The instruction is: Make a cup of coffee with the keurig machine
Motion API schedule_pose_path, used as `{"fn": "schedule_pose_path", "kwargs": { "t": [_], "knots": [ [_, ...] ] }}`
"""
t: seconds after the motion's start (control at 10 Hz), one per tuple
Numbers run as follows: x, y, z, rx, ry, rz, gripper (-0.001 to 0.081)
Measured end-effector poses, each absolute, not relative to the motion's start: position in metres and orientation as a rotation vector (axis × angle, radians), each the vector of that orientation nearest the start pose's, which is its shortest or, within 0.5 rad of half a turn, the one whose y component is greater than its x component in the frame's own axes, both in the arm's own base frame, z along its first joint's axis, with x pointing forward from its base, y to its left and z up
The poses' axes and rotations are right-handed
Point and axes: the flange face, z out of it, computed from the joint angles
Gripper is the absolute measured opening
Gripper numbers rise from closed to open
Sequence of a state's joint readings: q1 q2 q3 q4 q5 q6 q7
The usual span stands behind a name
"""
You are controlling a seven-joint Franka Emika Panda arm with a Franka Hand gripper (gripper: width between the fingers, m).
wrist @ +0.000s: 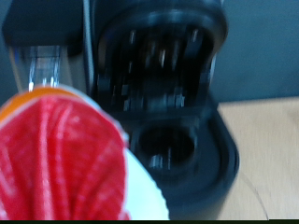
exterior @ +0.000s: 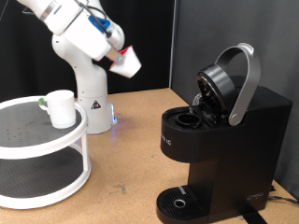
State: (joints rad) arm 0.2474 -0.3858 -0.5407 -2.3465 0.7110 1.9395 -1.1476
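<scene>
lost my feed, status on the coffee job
Gripper aloft, holding red-topped white pod. Black keurig machine lid open, chamber empty. White cup on round white shelf. Nothing in the way.

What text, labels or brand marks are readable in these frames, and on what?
Only one can be partly read.
keurig machine: pale lettering on the front near its open pod chamber, partly readable, ending in "IG".
Red-and-white pod filling the wrist view's foreground: blurred, no lettering made out.
cup on the white two-tier stand: plain.
end effector: no legible marking; fingers don't show clearly.
</scene>
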Motion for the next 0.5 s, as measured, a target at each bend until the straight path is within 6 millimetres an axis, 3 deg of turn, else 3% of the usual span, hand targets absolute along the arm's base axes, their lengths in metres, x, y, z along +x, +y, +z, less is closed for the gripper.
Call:
{"fn": "schedule_pose_path", "kwargs": {
  "t": [0.2,0.5],
  "knots": [
    [0.442,-0.080,0.488,-2.201,-0.723,-0.571,0.0068],
    [0.465,-0.049,0.488,-2.206,-0.797,-0.507,0.0068]
  ]
}}
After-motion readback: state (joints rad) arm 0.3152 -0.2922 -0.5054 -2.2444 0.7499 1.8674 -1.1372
